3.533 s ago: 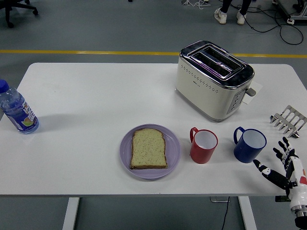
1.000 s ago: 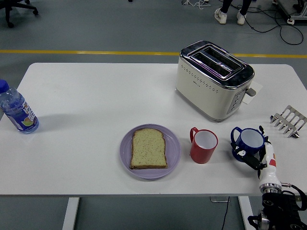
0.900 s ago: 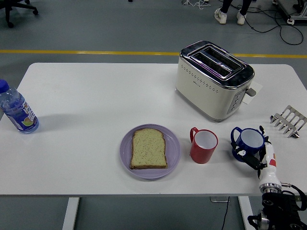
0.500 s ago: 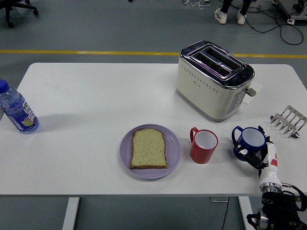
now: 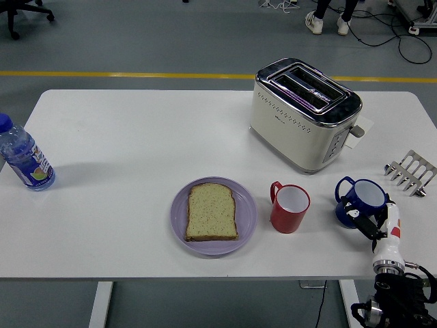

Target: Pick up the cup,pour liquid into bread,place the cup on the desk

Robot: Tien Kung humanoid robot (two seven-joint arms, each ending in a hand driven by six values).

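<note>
A blue cup (image 5: 358,200) stands near the table's front right, tilted a little, handle to the left. My right hand (image 5: 372,217) comes up from the lower right corner and its fingers are curled around the cup's near side. A red cup (image 5: 289,206) stands to its left. A slice of bread (image 5: 212,212) lies on a purple plate (image 5: 247,217) at the front middle. My left hand is not in view.
A cream toaster (image 5: 304,113) stands behind the cups. A metal toast rack (image 5: 411,172) sits at the right edge. A water bottle (image 5: 24,157) stands at the left edge. A person's feet show at the top.
My right hand reached from the table's front right to the blue cup and closed on it. In the last half second the cup shifted slightly right and tilted.
</note>
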